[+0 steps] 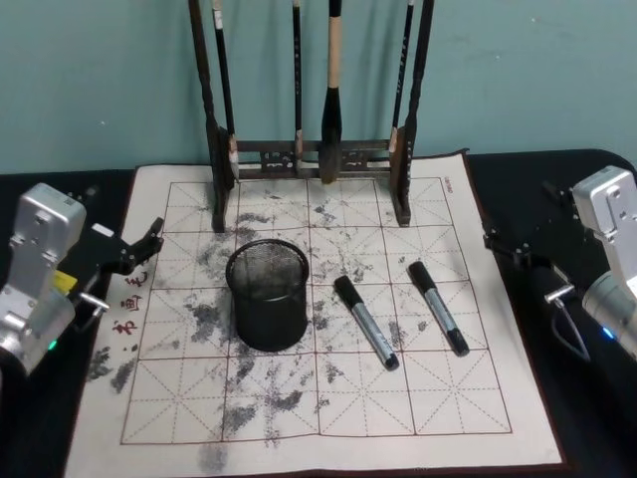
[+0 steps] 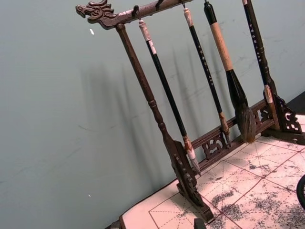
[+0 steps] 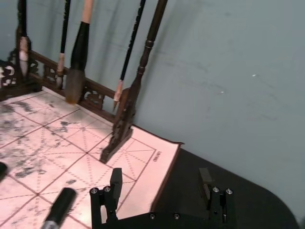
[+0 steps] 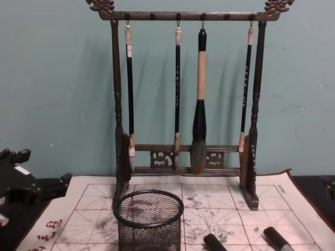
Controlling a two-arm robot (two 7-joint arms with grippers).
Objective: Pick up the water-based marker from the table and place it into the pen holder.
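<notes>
Two black-capped water-based markers lie on the white grid mat (image 1: 468, 398) to the right of the pen holder: one (image 1: 365, 322) close to it, the other (image 1: 437, 307) farther right. The pen holder (image 1: 266, 294), a black mesh cup, stands upright at the mat's middle, also in the chest view (image 4: 149, 219). My left gripper (image 1: 147, 241) hovers open over the mat's left edge. At the mat's right edge my right gripper (image 1: 506, 246) is also open; the right wrist view shows nothing between the fingers of the right gripper (image 3: 160, 180), with a marker cap (image 3: 59, 206) nearby.
A tall dark wooden brush rack (image 1: 309, 159) with several hanging brushes stands at the back of the mat, against a teal wall. Dark tabletop (image 1: 537, 179) borders the mat on both sides. Grey ink stains mark the mat around the cup.
</notes>
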